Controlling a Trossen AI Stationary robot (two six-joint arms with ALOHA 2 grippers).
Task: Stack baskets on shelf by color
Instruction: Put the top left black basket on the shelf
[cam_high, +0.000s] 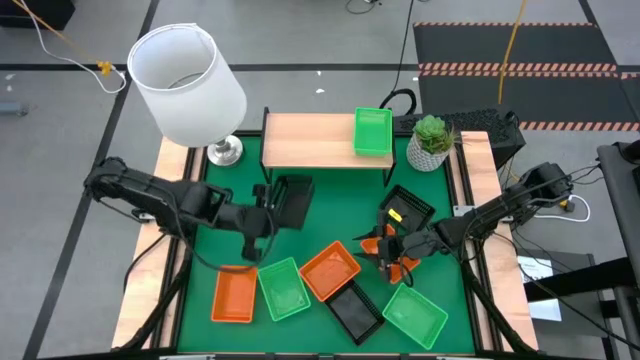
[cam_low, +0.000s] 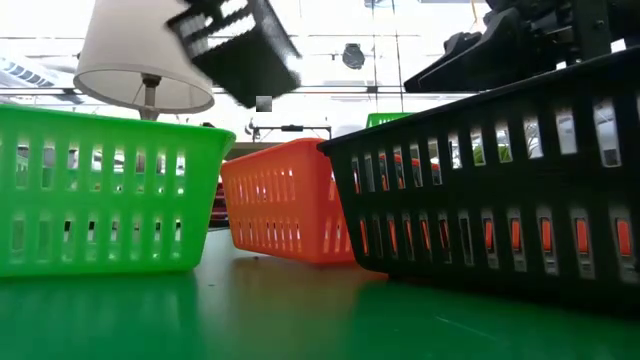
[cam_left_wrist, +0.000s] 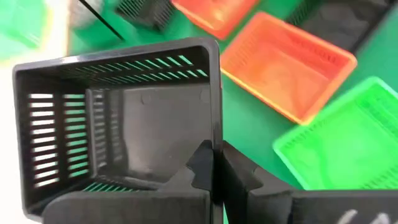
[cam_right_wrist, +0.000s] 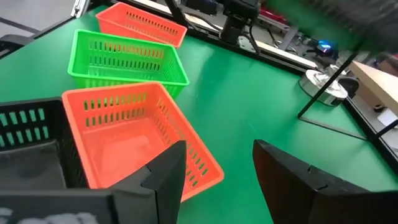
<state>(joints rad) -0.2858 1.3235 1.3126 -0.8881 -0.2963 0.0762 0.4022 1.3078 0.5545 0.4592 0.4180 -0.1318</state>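
Black basket (cam_high: 291, 198) just in front of the shelf (cam_high: 310, 140), off the surface (cam_high: 330, 225), rim clenched in left pincer (cam_left_wrist: 214, 168). Green basket (cam_high: 372, 131) on shelf's right end. Right pincer (cam_right_wrist: 217, 171) released, empty, hovering right of the shelf's front among orange basket (cam_high: 329, 270), possibly over another orange one. More baskets scattered in front.

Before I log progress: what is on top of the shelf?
One green basket sits at the right end of the shelf; the rest of its wooden top shows bare. Whether another basket is nested inside cannot be seen.
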